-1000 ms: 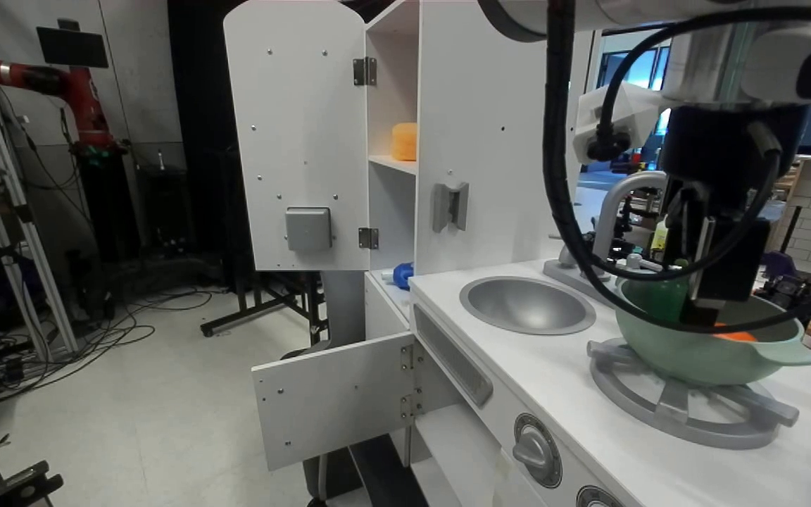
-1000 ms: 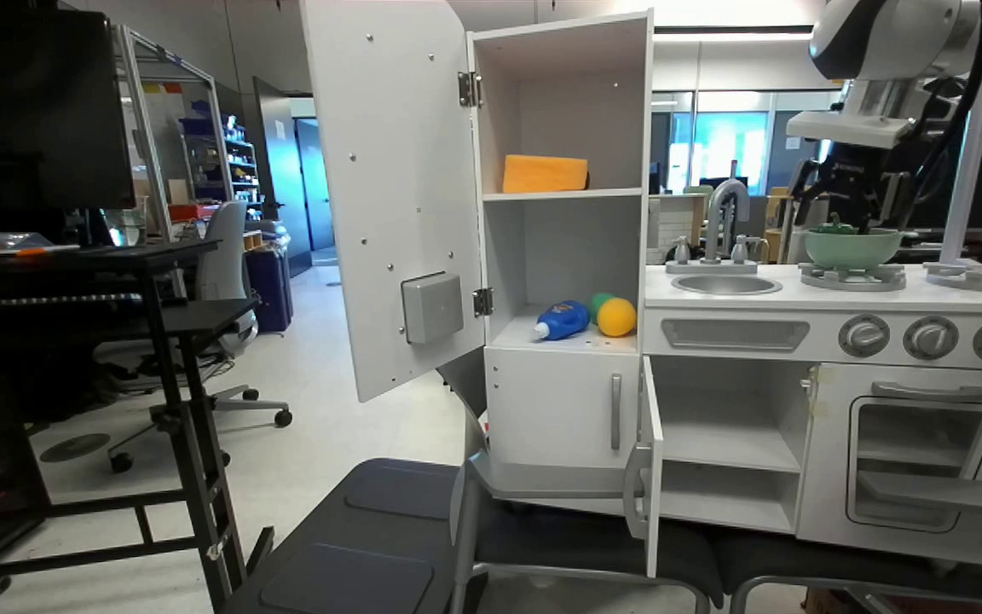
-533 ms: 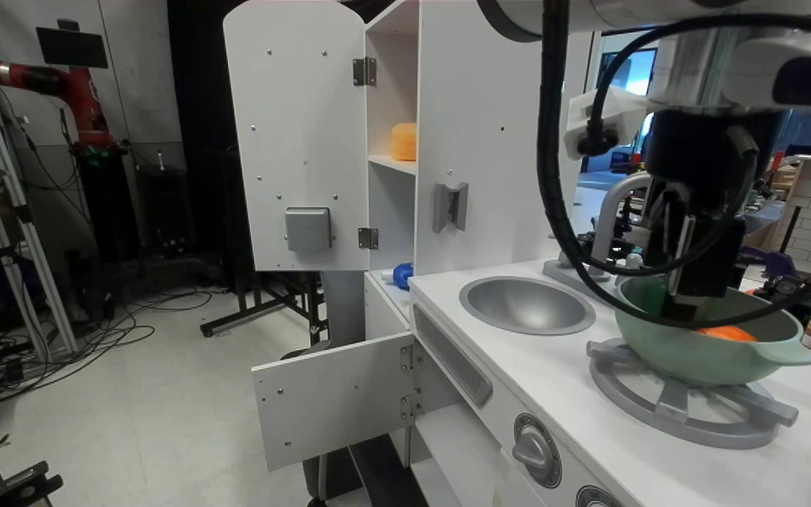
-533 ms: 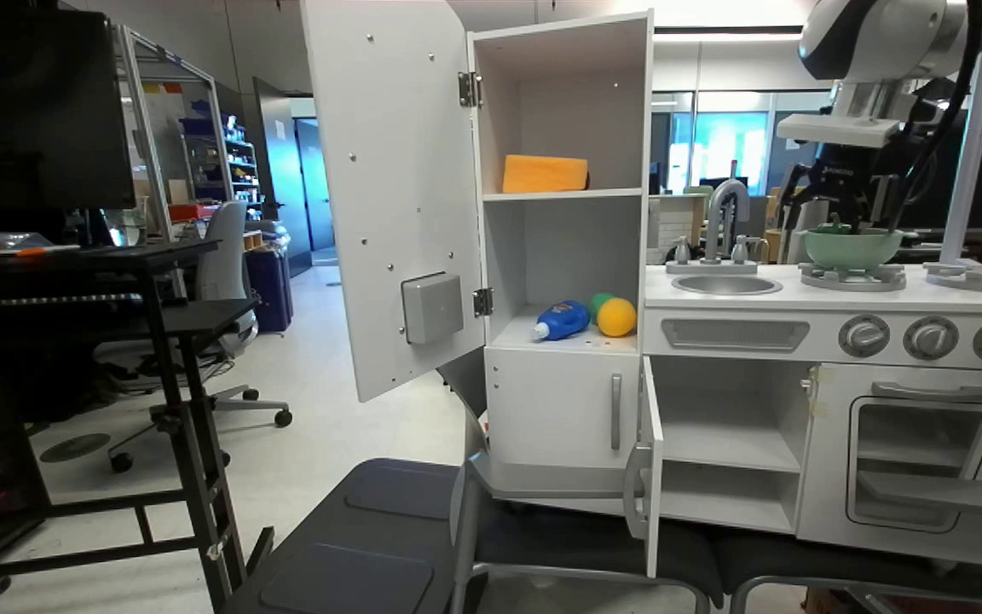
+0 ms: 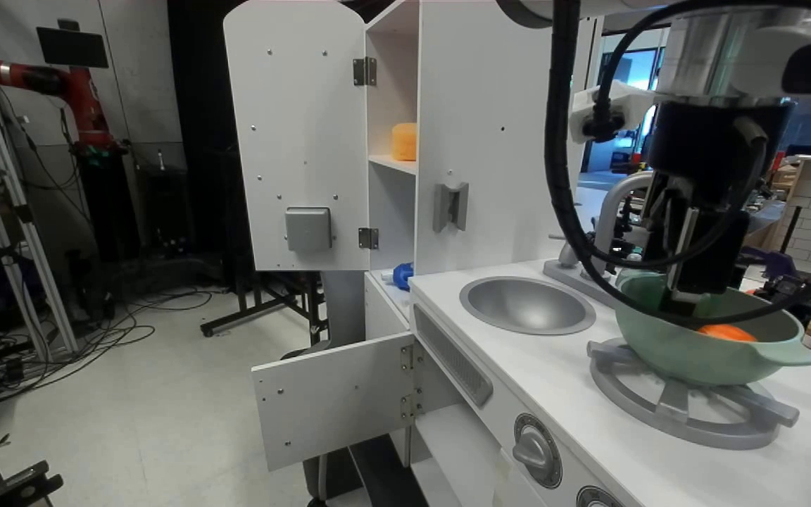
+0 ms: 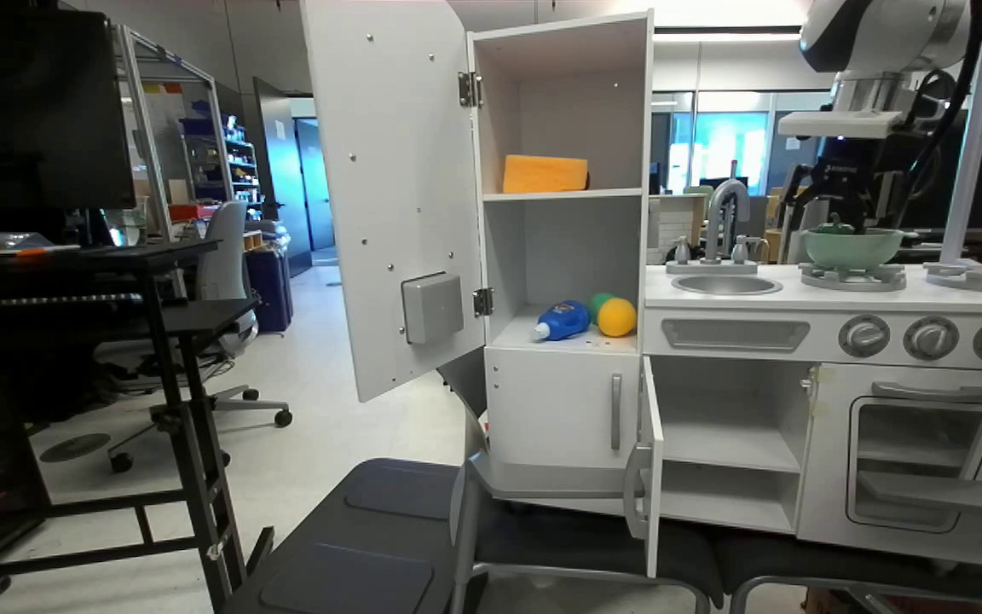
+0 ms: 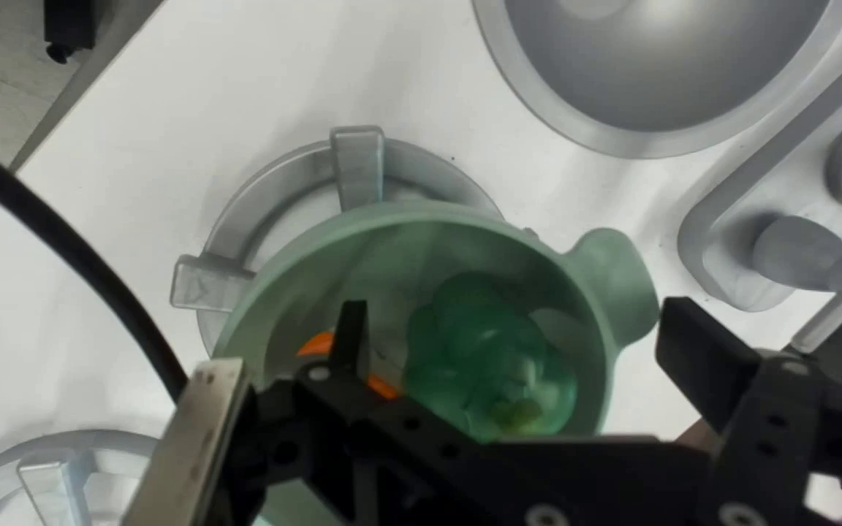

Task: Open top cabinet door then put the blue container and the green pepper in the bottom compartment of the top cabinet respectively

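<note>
The top cabinet door (image 6: 397,170) stands swung wide on its hinges. Inside the top cabinet (image 6: 648,153), the blue container (image 6: 563,321) lies on its side on the floor of the bottom compartment (image 6: 555,247). The green pepper (image 7: 472,351), dark green and lobed, rests in the pale green bowl (image 7: 421,212). My gripper (image 7: 515,321) is open above the bowl, nothing gripped. In the wrist view the pepper appears between the fingers (image 7: 706,358), one over the bowl's inside, the other past its rim by the handle. An exterior view shows the gripper (image 5: 683,299) low at the bowl.
A yellow-orange ball (image 6: 616,317) and a green rounded thing (image 6: 599,305) sit right of the blue container. An orange block (image 6: 545,174) is on the upper shelf. An orange thing (image 5: 727,332) shares the bowl. Sink (image 5: 529,304) and tap (image 6: 728,209) stand between bowl and cabinet.
The gripper has shifted a little toward the sink side over the bowl, its jaws staying wide. More of the orange thing shows. Cabinet, bowl and blue container have not moved.
</note>
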Available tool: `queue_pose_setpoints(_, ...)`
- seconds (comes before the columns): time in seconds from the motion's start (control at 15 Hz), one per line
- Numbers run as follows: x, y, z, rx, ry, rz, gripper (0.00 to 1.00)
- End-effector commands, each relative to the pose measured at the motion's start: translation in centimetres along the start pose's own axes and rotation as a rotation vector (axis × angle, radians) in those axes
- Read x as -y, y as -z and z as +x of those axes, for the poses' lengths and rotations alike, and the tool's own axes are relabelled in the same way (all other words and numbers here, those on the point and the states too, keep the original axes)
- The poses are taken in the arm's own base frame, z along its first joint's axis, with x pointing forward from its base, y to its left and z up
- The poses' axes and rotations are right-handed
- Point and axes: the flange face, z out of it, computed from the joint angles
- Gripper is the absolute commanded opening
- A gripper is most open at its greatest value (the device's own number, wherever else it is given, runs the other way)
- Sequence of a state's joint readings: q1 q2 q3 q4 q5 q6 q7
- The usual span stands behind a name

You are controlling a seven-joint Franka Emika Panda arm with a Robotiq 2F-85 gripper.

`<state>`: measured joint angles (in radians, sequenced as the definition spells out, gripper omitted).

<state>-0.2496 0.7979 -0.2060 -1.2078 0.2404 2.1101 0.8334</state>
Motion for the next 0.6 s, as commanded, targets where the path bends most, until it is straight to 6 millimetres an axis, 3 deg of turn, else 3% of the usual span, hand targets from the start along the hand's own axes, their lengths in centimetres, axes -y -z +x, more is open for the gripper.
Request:
queue_pose_setpoints(0.0,-0.2,1.0,1.0,0.007,-0.022,-0.001,1.00)
queue_pose_setpoints(0.53,-1.6,1.0,1.9,0.003,-0.028,-0.010,1.00)
